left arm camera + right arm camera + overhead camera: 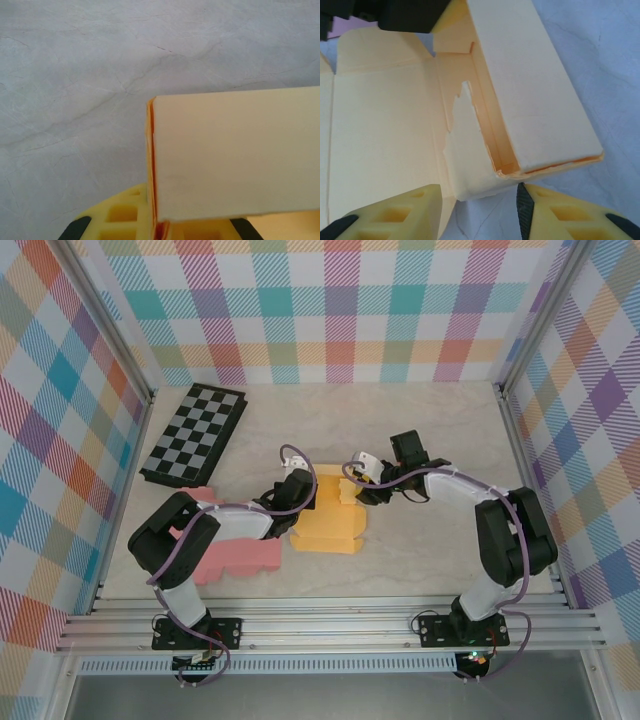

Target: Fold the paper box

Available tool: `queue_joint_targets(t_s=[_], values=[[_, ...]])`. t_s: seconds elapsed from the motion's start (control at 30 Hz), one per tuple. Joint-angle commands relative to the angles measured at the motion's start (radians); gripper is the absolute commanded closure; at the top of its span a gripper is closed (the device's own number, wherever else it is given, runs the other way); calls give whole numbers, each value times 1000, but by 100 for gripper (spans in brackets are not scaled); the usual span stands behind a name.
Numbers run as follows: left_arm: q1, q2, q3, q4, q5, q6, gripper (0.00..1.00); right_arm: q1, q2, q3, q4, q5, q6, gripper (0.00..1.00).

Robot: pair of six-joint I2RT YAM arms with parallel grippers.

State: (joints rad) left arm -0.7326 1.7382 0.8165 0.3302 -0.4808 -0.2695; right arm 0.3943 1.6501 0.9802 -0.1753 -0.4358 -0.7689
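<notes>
The paper box (325, 515) is seen at the middle of the desk (430, 440), between the two claws, and is made of pale yellow-orange card. It is only partly folded: most of its panels are laid flat on the desk, with crease lines between them and notched tabs along the near edge. In the right wrist view one long side wall (530, 85) is turned up and doubled over, so that a narrow trough is formed along it, with a deeper orange shown at the cut edges. Beside that wall a ragged, torn flap (462, 145) is seen, paler than the rest. The left claw (300, 490) is pressed together on the upright wall, whose doubled edge (151, 165) is caught between its yellow fingers (117, 215). The right claw (480, 220) is spread, with the corner of the box lying in the gap between its fingers (560, 215). A flat pink card sheet (235, 555) is laid to the left of the box, and a checkerboard (193, 435) is placed farther back on the left.
</notes>
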Motion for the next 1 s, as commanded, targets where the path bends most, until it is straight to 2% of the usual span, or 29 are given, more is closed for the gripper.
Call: queue_joint_targets(t_s=[0.0, 0.27, 0.47, 0.63, 0.8, 0.97], values=[[-13, 13, 18, -34, 8, -13, 100, 14, -6, -15, 117, 55, 90, 55], [-13, 9, 12, -31, 22, -17, 100, 28, 37, -3, 224, 180, 252, 54], [-13, 3, 11, -31, 33, -19, 100, 46, 54, 13, 239, 193, 288, 54], [-13, -10, 17, -48, 38, -48, 100, 71, 60, 20, 250, 259, 309, 54], [-13, -16, 37, -103, 25, -106, 100, 102, 72, 9, 278, 427, 344, 57], [-14, -17, 71, -198, -13, -182, 100, 149, 103, 68, 213, 727, 499, 60]])
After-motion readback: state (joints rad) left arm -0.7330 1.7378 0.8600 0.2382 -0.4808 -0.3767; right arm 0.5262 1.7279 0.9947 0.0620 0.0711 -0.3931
